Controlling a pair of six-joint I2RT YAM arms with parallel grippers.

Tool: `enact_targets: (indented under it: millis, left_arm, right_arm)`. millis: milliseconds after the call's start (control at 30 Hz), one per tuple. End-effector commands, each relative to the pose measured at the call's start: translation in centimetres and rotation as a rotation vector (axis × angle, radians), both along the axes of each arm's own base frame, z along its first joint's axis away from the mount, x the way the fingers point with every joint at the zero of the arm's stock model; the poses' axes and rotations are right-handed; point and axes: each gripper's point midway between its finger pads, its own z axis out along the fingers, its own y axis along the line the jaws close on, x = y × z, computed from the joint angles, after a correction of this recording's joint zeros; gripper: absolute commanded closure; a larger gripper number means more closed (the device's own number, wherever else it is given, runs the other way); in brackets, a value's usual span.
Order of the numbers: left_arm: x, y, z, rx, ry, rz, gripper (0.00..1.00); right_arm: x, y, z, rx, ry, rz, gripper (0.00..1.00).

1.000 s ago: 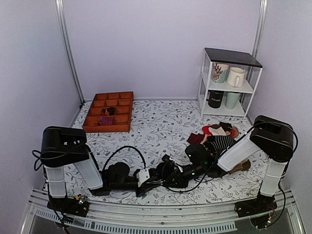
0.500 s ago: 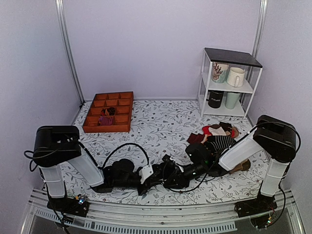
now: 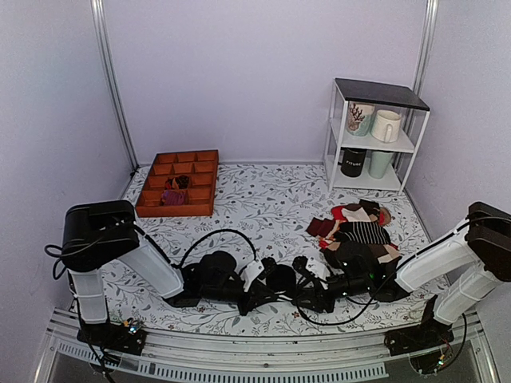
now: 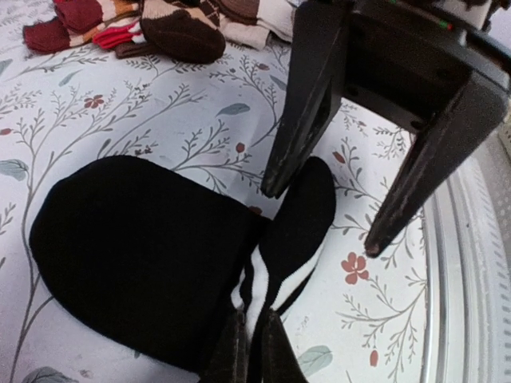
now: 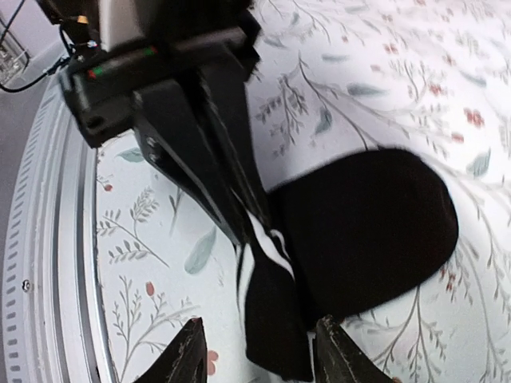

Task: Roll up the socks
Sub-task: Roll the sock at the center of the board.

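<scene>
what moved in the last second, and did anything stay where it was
The right arm dropped low and swung out to the right, drawing the right gripper back that way; it stands open over the socks. The left gripper pushed rightward and is shut on their striped end. The sock pile, orange tray and mug shelf stayed put.

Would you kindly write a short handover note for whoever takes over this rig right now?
Left gripper: shut on the striped end of the socks, low on the table near its front edge.
Right gripper: open, one finger on either side of the narrow flap beside that pinch.
Done: pair gripped; its main part lies flat, with no roll visible.
Left: roll the pair up.
</scene>
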Motion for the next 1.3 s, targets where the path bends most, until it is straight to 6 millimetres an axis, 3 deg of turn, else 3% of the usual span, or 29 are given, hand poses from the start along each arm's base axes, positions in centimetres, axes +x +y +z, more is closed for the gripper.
enact_targets:
  millis: [0, 233, 500, 633, 733, 867, 1033, 1100, 1133, 1267]
  left_arm:
    - [-5.8, 10.7, -12.6, 0.522, 0.335, 0.016, 1.00]
    - [-6.0, 10.8, -12.8, 0.531, 0.348, 0.013, 1.00]
    - [-6.1, 10.9, -13.2, 0.535, 0.356, 0.011, 1.00]
    - [-6.1, 10.9, -13.2, 0.533, 0.356, 0.009, 1.00]
    - [-5.9, 10.8, -13.2, 0.530, 0.352, 0.012, 1.00]
    - [-4.8, 10.5, -12.8, 0.516, 0.316, 0.048, 1.00]
    - [-2.1, 8.7, -10.0, 0.430, 0.193, 0.103, 0.73]
    - [-1.1, 8.0, -8.1, 0.370, 0.125, 0.122, 0.28]
    - [-0.2, 7.4, -6.1, 0.317, 0.075, 0.138, 0.05]
    - [1.5, 7.4, -0.3, 0.162, -0.108, 0.197, 0.01]
  right_arm:
    - [0.8, 2.1, 2.5, 0.095, -0.165, 0.069, 0.53]
    - [0.4, 3.2, 1.4, 0.089, -0.137, 0.128, 0.52]
    - [0.1, 2.5, -0.9, 0.043, -0.062, 0.099, 0.53]
    - [0.2, 2.4, -1.2, 0.035, -0.044, 0.082, 0.64]
    - [0.0, 2.5, -1.6, 0.025, -0.015, 0.080, 0.80]
    - [-0.2, 2.4, -2.9, -0.014, 0.073, 0.056, 0.90]
    - [-1.1, 1.3, -4.6, -0.049, 0.202, -0.004, 0.92]
    - [-1.4, 0.8, -5.0, -0.059, 0.229, -0.017, 0.92]
    - [-1.4, 0.7, -5.1, -0.061, 0.240, -0.027, 0.92]
    - [-1.4, 0.0, -5.5, -0.073, 0.285, -0.060, 0.92]
